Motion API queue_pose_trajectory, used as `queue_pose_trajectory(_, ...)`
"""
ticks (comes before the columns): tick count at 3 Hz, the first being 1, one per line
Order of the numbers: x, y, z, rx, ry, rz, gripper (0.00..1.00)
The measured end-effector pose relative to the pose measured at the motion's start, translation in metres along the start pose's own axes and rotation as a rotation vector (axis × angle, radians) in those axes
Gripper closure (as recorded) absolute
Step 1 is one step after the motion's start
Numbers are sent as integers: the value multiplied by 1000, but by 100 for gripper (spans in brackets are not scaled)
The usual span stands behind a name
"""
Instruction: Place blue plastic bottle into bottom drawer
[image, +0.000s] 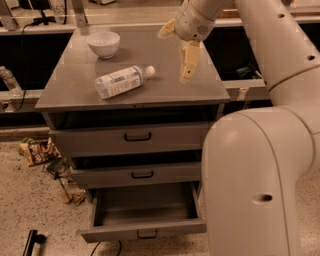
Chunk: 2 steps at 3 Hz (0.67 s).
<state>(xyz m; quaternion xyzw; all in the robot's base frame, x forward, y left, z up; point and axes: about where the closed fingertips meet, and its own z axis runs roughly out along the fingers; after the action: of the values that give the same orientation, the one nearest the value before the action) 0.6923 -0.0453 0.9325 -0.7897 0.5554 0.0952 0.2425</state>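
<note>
— Where's the clear plastic bottle with the pale blue label (122, 81)?
— I see it lying on its side on the grey metal cabinet top (160, 87), in front of the white round bowl (103, 44). My two-finger gripper (186, 75) hangs over the top, right of the bottle. The grey metal bottom drawer (170, 227) stands pulled out below.
</note>
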Motion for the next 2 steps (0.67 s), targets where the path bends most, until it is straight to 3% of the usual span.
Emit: queue_pose_trajectory(2, -37, -37, 68, -40, -144, -8, 0)
